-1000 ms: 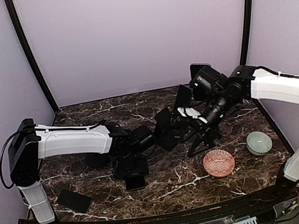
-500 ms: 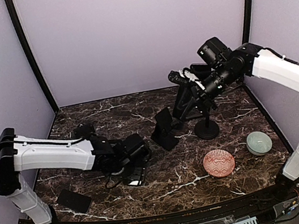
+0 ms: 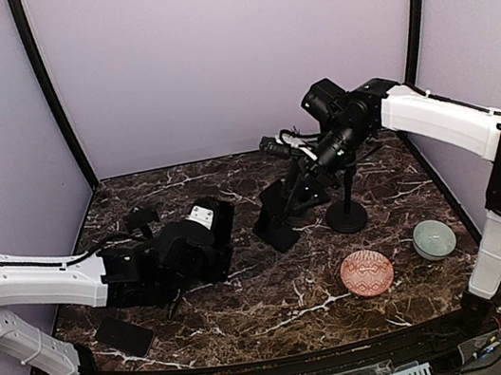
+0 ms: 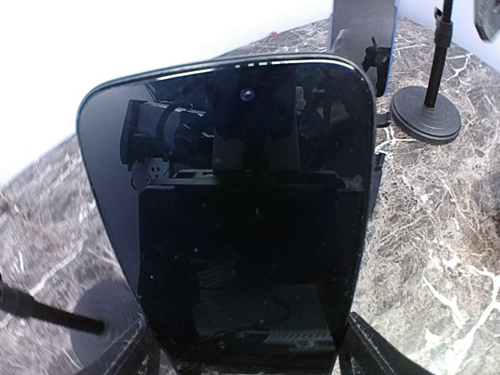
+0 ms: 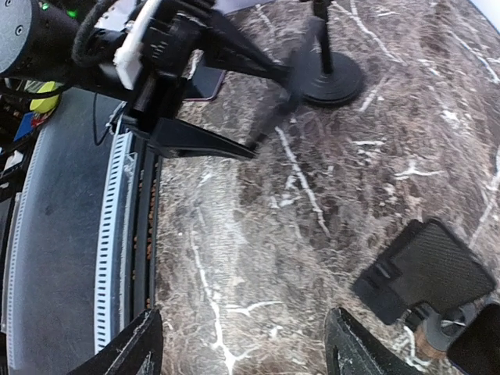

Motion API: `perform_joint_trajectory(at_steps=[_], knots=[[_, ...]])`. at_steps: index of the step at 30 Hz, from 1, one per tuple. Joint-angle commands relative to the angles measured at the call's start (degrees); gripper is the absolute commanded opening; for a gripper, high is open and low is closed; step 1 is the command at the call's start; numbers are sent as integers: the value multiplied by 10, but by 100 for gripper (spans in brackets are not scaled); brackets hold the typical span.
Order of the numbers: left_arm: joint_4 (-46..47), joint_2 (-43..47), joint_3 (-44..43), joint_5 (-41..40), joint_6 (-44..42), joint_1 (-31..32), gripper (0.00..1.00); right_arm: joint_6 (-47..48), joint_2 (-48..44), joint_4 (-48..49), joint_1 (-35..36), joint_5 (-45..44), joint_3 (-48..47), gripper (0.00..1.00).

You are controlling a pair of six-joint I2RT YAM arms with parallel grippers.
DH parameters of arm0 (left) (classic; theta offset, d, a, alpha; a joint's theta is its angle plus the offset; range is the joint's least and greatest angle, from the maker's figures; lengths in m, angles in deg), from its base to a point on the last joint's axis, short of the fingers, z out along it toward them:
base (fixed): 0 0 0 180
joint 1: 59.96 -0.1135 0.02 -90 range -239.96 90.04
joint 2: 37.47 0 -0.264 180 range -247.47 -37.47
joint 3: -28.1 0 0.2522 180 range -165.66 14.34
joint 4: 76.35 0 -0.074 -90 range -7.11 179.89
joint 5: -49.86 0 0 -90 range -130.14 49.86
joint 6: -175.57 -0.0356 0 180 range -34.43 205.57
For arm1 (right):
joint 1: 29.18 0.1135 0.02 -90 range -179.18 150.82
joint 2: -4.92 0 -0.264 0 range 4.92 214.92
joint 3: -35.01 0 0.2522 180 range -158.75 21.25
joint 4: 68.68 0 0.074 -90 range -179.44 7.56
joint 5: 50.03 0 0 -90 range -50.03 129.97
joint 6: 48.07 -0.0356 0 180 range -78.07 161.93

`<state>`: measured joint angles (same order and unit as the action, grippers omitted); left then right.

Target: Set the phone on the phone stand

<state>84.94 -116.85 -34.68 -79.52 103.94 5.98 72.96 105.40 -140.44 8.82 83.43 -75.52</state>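
The phone [image 4: 234,211], a black glossy slab with rounded corners, is off the dark marbled surface [image 3: 280,308]. The left end effector [image 4: 250,355] pinches its lower end from both sides, and the screen faces the wrist camera. In the last second the left arm has pulled back toward its own side and gone higher. The phone is therefore now well apart from the black folding phone stand [image 3: 277,212], which stands tilted in the middle of the surface with nothing on it.

The right end effector [image 5: 238,348] has lifted away from the surface. Its fingers are spread and nothing is between them. The thin black pole on a round base [image 3: 346,217] was mostly hidden under the right arm a second ago. It stands upright, free, near the stand on its right side.

I judge that the placing is not yet begun. The left arm must carry the phone back across and lay it against the tilted plate. The stand looks light and could slide or tip. The right arm hangs near above it and may be in the way.
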Motion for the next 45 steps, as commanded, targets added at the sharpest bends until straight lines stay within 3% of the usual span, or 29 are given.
perform_joint_trajectory(at_steps=[1,8,17,21,23,29,30,33,35,36,40,45], knots=[[57,-18,-36,-51,-52,11,0,0,-13,-13,29,4,7,71],[65,-79,-72,-110,-16,39,0,-137,4,104,34,-4,-2,73],[-40,-180,-203,-251,20,91,0,-222,60,154,49,-12,-40,67],[-109,-216,-251,-276,54,101,0,-228,63,165,52,-3,-35,52],[-159,-225,-268,-278,100,101,0,-226,64,165,53,4,-32,39],[-155,-221,-259,-255,115,101,0,-213,60,164,58,25,-21,8],[-147,-221,-257,-248,110,101,4,-211,59,163,59,27,-19,2],[-126,-221,-253,-227,87,101,57,-202,56,157,59,39,-19,0],[-128,-218,-249,-222,91,100,82,-199,54,156,59,40,-21,0],[-128,-215,-246,-220,95,101,88,-197,53,155,59,38,-22,0],[-106,-200,-226,-202,78,101,98,-188,50,147,59,33,-30,0],[-102,-190,-217,-173,70,101,99,-171,45,126,51,15,-55,0]])
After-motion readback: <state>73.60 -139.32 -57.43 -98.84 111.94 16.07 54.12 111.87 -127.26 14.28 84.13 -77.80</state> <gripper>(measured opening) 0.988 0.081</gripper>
